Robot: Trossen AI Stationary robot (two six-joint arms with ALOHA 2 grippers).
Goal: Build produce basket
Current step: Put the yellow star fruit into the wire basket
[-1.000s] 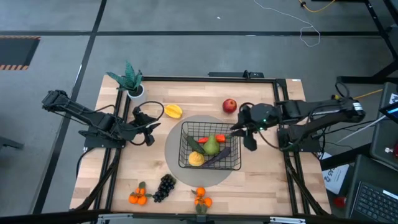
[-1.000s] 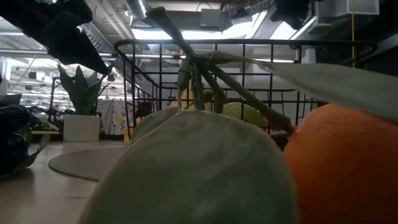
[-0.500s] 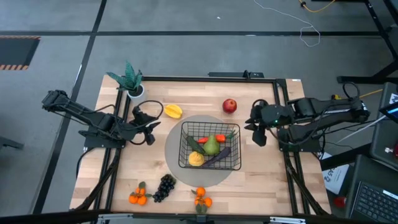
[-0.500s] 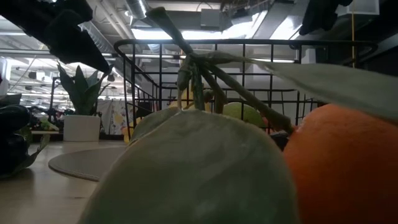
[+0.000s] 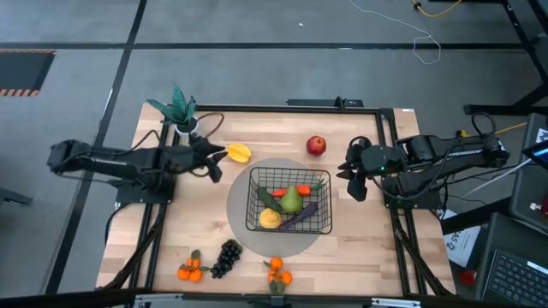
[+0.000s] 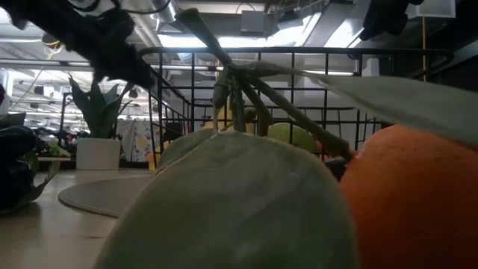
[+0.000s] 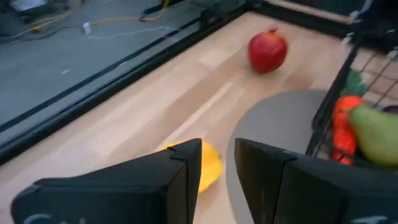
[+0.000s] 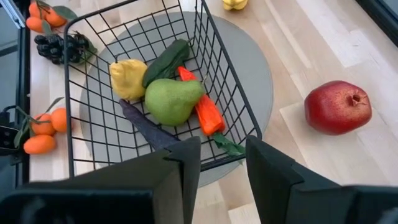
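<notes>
Beside left gripper (image 7: 214, 168), starfruit (image 7: 202, 163), perhaps untouched

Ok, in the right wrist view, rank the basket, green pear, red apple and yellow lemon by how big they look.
1. The basket, by far the largest.
2 and 3. The green pear and red apple look about alike, so I will not rank them.
4. The yellow lemon, smallest, though it lies farther from the camera.

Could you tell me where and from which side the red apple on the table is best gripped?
Grip the red apple across its round middle, coming straight down from above. It lies alone on bare wood, apart from the basket, so both sides are free. The open right gripper is nearer.
</notes>
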